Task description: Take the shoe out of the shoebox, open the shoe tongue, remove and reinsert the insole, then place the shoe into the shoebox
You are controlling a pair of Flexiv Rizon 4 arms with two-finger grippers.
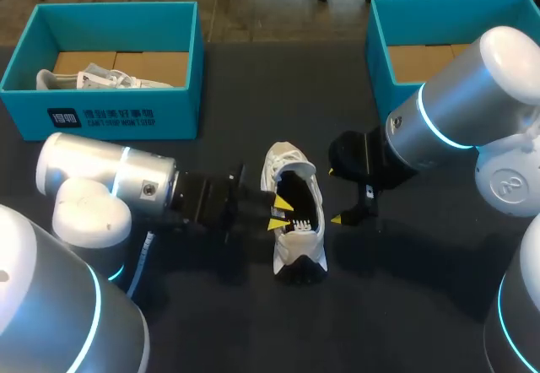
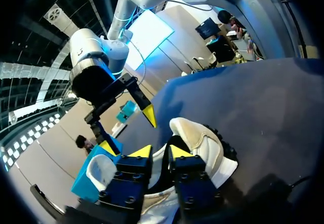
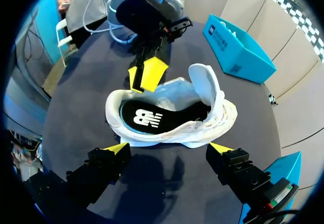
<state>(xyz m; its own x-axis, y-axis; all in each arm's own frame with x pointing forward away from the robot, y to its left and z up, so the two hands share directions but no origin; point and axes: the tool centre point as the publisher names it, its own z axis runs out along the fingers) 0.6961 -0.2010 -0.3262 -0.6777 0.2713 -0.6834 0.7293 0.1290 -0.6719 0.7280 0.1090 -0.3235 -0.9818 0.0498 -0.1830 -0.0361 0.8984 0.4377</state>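
Observation:
A white shoe [image 1: 310,225] lies on the dark table between my two grippers, opening upward. Its tongue [image 3: 206,79] is lifted back and the black insole [image 3: 152,116] lies inside. My left gripper [image 1: 278,211] comes in from the left, and its yellow tips sit at the shoe's near side rim. In the left wrist view a narrow gap shows between those tips [image 2: 161,152], over the shoe [image 2: 205,143], with nothing clearly pinched. My right gripper [image 1: 335,194] stands wide open on the shoe's other side; its fingers [image 3: 169,148] are spread along the sole without touching it.
A teal shoebox [image 1: 101,118] stands at the back left with another white shoe [image 1: 93,78] inside. A second teal shoebox [image 1: 390,56] stands at the back right, behind my right arm. Bare dark table lies in front of the shoe.

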